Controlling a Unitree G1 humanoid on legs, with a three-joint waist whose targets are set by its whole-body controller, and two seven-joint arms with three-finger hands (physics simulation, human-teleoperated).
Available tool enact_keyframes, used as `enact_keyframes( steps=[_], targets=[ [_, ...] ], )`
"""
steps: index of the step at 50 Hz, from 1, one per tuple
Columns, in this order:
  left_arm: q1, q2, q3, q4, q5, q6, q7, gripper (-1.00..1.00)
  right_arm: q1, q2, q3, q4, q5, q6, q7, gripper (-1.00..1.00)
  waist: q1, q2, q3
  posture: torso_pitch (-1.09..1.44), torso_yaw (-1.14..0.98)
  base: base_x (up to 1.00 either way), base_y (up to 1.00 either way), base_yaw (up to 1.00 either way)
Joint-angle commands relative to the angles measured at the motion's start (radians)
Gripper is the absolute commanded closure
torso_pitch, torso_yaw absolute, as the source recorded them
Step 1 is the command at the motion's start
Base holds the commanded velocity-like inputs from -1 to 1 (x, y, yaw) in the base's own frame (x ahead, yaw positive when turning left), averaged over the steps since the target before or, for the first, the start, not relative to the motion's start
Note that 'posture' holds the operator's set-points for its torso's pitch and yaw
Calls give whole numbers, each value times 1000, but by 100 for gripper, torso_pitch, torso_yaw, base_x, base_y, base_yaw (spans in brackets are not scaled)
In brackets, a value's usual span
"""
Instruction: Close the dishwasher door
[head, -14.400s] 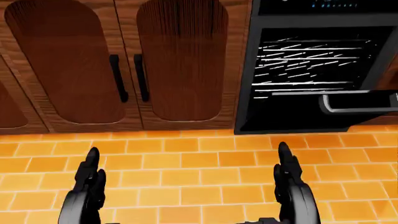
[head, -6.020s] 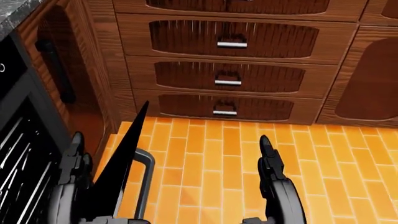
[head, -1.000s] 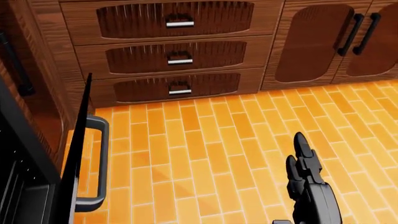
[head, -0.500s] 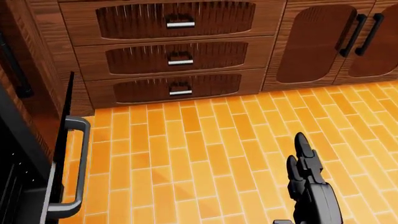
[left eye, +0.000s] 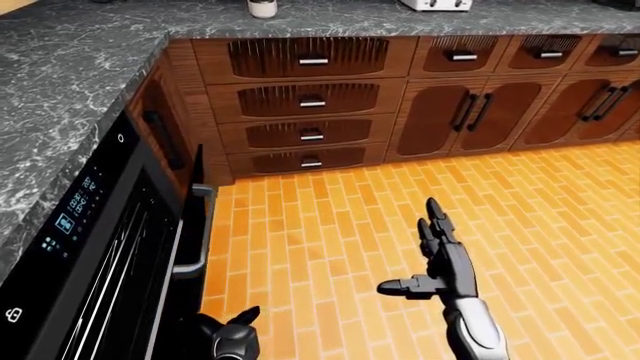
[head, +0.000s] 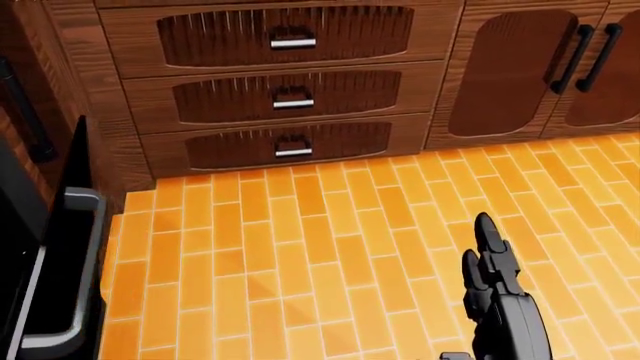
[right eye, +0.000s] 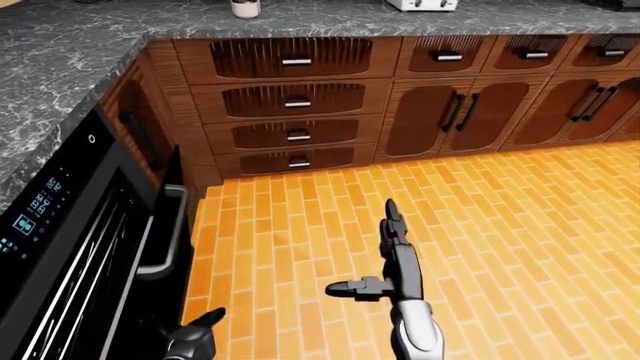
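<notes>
Presently, dishwasher door (left eye: 190, 225): at left of the left-eye view, nearly upright, slightly ajar, grey handle (left eye: 200, 232) facing the orange tiled floor (left eye: 330, 225). Right robot hand (left eye: 440, 259): fingers straight, holding nothing, over the floor. Left robot hand (left eye: 232, 339): low beside the door, grip could not be told.

text: none legible | dishwasher panel (left eye: 75, 206): glowing icons, unreadable
</notes>
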Motion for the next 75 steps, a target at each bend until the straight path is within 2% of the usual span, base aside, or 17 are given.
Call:
enact_keyframes(
  steps=[1, 46, 62, 64, 75],
  targets=[
    [-22, 73, 11, -57, 3, -46, 97, -100, -14, -3, 0, -40, 3, -30, 0, -100, 13, 15, -19, 0, 0, 0, 0, 0],
    [-58, 210, 50, -61, -89, -15, 89, -100, -13, -4, -6, -32, 8, -34, 0, -100, 22, 16, -12, 0, 0, 0, 0, 0],
    [-65, 274, 70, -62, -138, 11, 88, -100, -17, -5, -5, -21, 10, -38, 0, -100, 22, 17, -11, 0, 0, 0, 0, 0],
    [-63, 303, 78, -62, -142, 15, 96, -100, -15, -5, -7, -28, 11, -34, -1, -100, 23, 17, -11, 0, 0, 0, 0, 0],
    [-67, 332, 88, -63, -164, 23, 97, -100, -15, -5, -9, -31, 11, -31, -2, -100, 24, 24, -8, 0, 0, 0, 0, 0]
  ],
)
